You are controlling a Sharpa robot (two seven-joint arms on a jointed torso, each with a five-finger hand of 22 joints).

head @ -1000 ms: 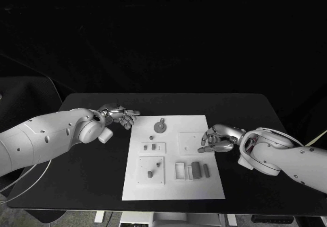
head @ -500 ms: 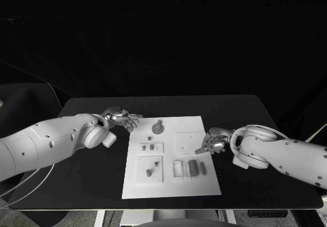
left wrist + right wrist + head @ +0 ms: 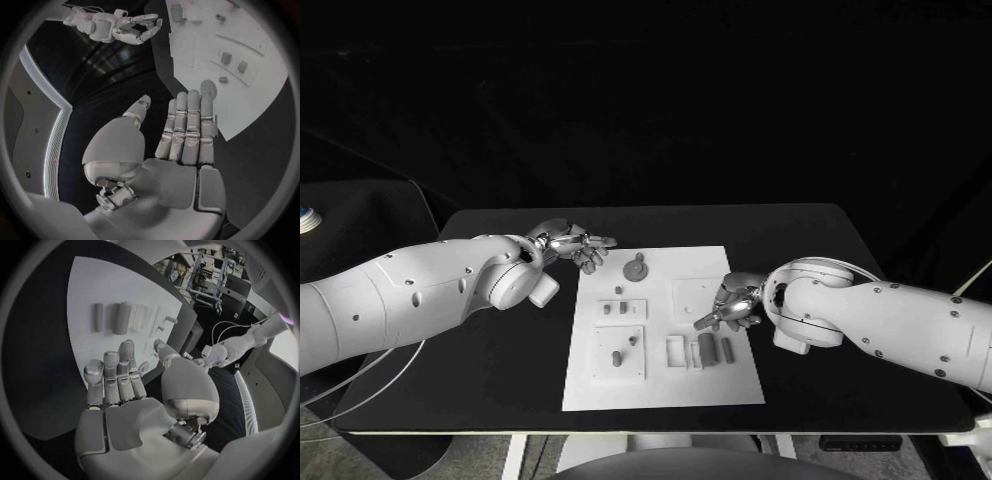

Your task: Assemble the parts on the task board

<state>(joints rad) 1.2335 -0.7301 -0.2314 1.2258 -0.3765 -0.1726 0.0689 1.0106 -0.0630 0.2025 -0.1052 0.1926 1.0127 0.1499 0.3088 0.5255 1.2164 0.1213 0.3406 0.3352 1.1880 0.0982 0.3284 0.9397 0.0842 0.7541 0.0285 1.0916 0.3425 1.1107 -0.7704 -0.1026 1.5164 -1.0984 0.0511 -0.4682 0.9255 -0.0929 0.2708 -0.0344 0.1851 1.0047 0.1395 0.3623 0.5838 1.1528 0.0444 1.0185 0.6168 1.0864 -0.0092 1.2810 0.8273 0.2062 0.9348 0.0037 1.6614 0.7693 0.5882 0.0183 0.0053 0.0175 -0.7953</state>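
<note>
Judging from the current layout, you should treat the assembly as barely begun. The white rectangular task board lies flat on the black worktop, between the two robot hands. The left silver robot hand hovers just off the board's far corner, released, with its fingers spread and nothing in them. The right silver robot hand sits over the board edge on its own side, also released; its fingers are extended and carry no part.

Just beside the right robot hand, on its near side, two small dark grey bar-shaped parts lie loose next to a pale rectangular frame. Near the left robot hand, a round grey disc part with a stem rests on the board. Between the hands, two raised square plates carry small grey pieces; you cannot tell whether these are seated or only laid on.

Expect the loose bars to be the likely next pick for the right robot hand.
</note>
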